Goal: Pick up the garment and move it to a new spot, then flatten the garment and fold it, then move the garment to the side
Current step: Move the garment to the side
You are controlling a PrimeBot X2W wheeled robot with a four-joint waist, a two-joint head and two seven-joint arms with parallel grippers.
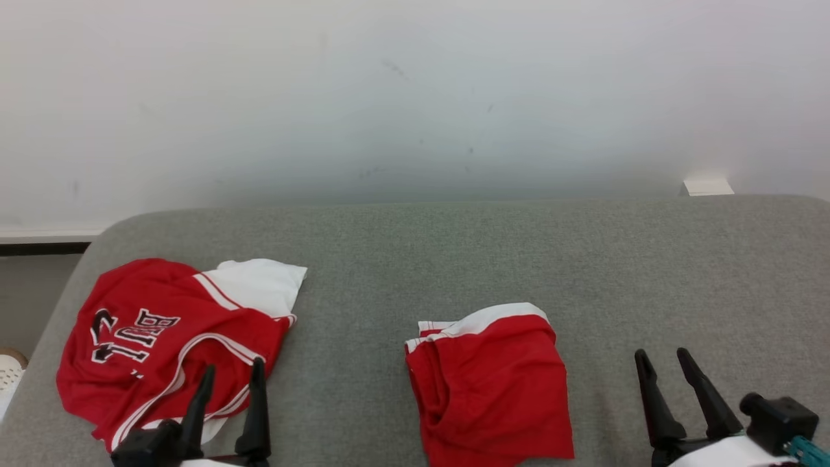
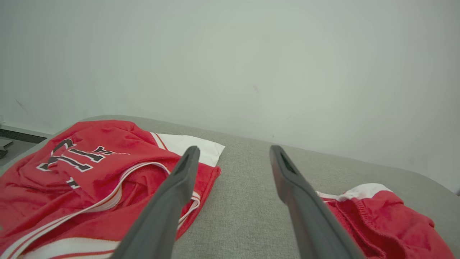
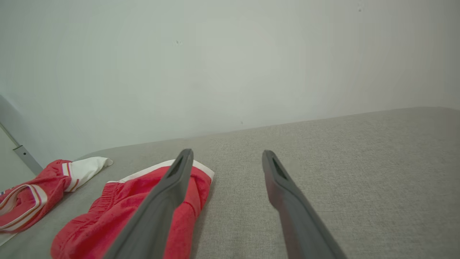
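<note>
Two red garments lie on the grey padded surface. A crumpled red jersey with white trim and black lettering sits at the left. Red shorts with a white band lie bunched in the middle. My left gripper hovers open at the jersey's near right edge, holding nothing. My right gripper stands open over bare fabric to the right of the shorts, also holding nothing.
A pale wall rises right behind the surface. The surface's rounded left corner drops to the floor, where a white perforated object stands. A small white block sits at the back right edge. Bare grey fabric stretches between and right of the garments.
</note>
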